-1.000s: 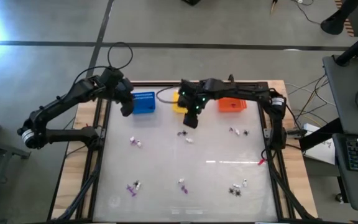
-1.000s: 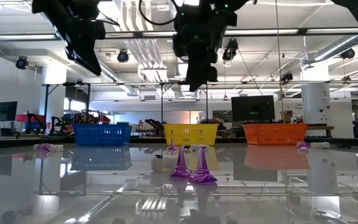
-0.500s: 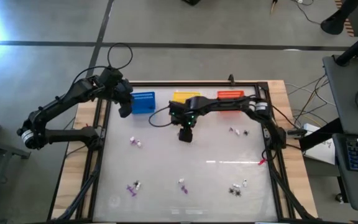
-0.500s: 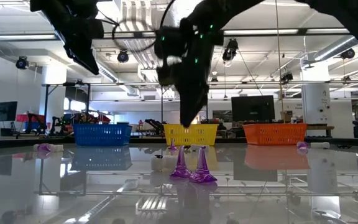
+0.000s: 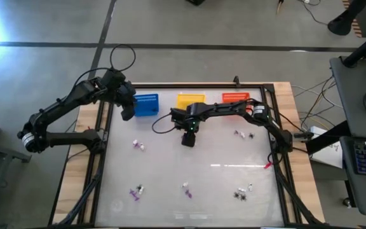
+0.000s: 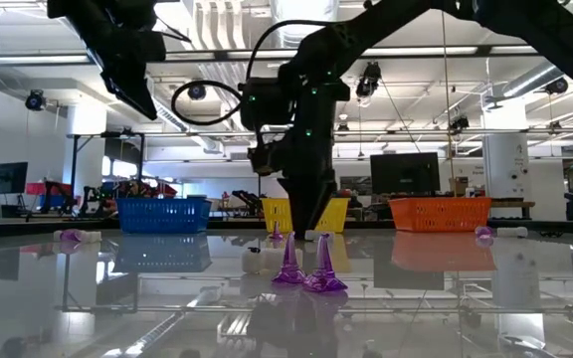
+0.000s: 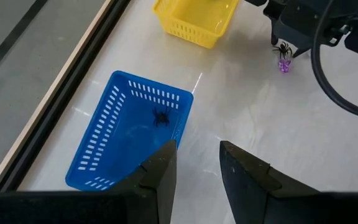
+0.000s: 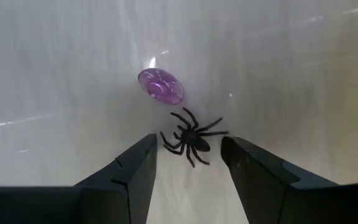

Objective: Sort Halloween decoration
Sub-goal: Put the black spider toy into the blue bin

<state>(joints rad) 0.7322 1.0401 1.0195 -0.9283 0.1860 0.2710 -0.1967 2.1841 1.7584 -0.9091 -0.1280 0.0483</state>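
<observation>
Table point(image 5: 189, 166) fills the middle of the overhead frame, its trinkets scattered well apart — pairs at lower left, lower centre, lower right and right of centre. Blue basket point(image 5: 147, 104), up at the back edge, already holds one black spider point(image 7: 161, 117). Left gripper point(image 5: 128, 112) waits just beside that basket, jaws parted, nothing in them. Right gripper point(image 5: 188, 138) hangs low at centre, jaws partly open and empty. Dead ahead of them lies a black spider point(image 8: 190, 140), nearly between the fingertips — a purple trinket point(image 8: 161, 86) sits just beyond it, almost touching. Right arm is plainly the nearer.
</observation>
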